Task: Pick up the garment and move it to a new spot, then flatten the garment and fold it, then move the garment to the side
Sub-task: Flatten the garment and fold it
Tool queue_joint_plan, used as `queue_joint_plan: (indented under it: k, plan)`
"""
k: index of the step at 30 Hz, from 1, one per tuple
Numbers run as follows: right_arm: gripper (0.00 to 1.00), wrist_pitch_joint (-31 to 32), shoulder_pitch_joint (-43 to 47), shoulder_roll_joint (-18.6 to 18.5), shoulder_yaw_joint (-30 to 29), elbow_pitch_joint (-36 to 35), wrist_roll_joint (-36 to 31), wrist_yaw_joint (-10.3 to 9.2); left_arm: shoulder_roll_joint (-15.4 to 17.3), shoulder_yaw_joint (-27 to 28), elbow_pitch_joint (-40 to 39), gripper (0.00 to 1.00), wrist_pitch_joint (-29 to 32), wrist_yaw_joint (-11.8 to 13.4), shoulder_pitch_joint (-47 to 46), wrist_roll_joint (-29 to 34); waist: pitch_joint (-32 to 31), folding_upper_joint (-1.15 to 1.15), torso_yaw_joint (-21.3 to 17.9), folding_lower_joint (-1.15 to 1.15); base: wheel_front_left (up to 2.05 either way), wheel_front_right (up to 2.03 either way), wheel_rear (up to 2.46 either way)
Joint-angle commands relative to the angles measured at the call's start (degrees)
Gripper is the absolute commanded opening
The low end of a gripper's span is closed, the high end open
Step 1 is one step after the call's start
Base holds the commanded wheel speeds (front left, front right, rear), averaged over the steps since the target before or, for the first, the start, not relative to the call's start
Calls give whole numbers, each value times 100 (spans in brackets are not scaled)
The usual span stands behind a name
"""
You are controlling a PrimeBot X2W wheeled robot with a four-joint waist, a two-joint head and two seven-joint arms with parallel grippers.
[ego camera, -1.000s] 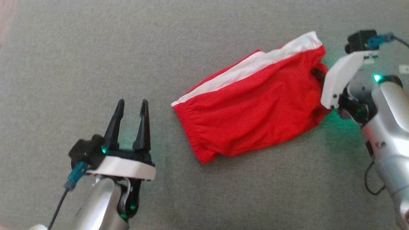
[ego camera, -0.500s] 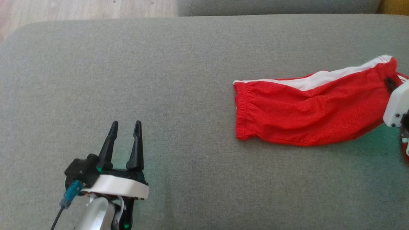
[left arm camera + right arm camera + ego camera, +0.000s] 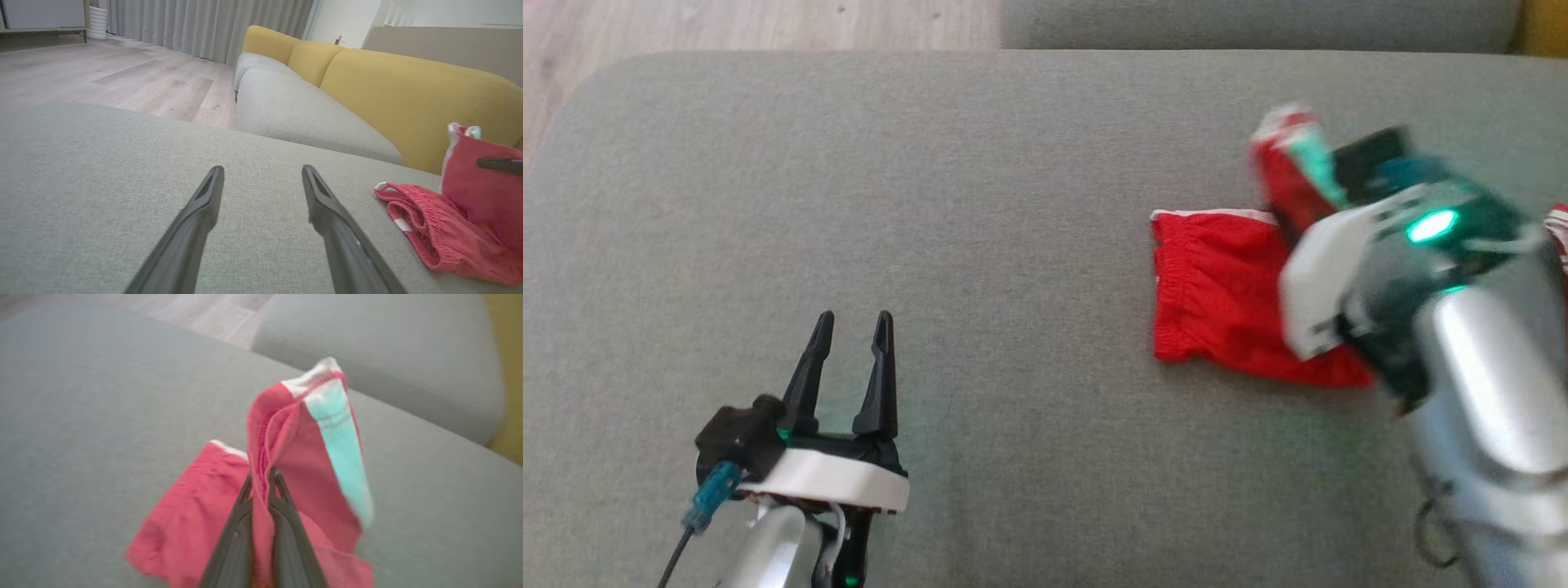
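The garment [image 3: 1217,294] is a pair of red shorts with a white side stripe, lying on the grey cushion [image 3: 980,180] at the right. My right gripper [image 3: 261,479] is shut on the garment's [image 3: 302,449] far end and holds that end raised above the waistband end, which rests on the cushion. In the left wrist view the garment [image 3: 449,228] lies at the lower right, with one raised flap. My left gripper [image 3: 849,320] hovers open over bare cushion at the lower left, well apart from the garment. Its fingers [image 3: 196,220] hold nothing.
The cushion's far edge [image 3: 849,61] meets wooden floor [image 3: 727,24] at the upper left. Another grey seat [image 3: 302,118] and yellow backrests [image 3: 408,94] stand beyond. Curtains [image 3: 196,24] hang at the back of the room.
The right gripper has lifted the garment's far end and carried it leftward over the rest of the cloth. The head camera has shifted. The left arm has not moved.
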Motion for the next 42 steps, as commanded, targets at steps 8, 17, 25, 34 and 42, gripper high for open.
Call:
queue_joint_plan:
  k: [8,17,25,34,42]
  plan:
    - [100,-108,-36,580,825,429,223,40,80,147,-168,100,-6,4,-195,-50,84,0,303,0,0,0,0]
    - [100,-905,-63,413,-66,-106,601,40,150,259,-213,100,-38,75,-100,-71,27,0,164,0,0,0,0]
    - [100,-1122,645,-211,-795,44,-29,40,216,277,-323,100,-55,107,-145,3,53,0,-44,0,0,0,0]
    - [0,-1466,762,-80,362,685,-220,40,289,262,-320,100,-16,126,-246,9,74,0,-144,0,0,0,0]
    - [0,-1092,795,176,2225,144,1046,40,349,282,-335,100,-6,170,-164,-39,-37,0,-215,0,0,0,0]
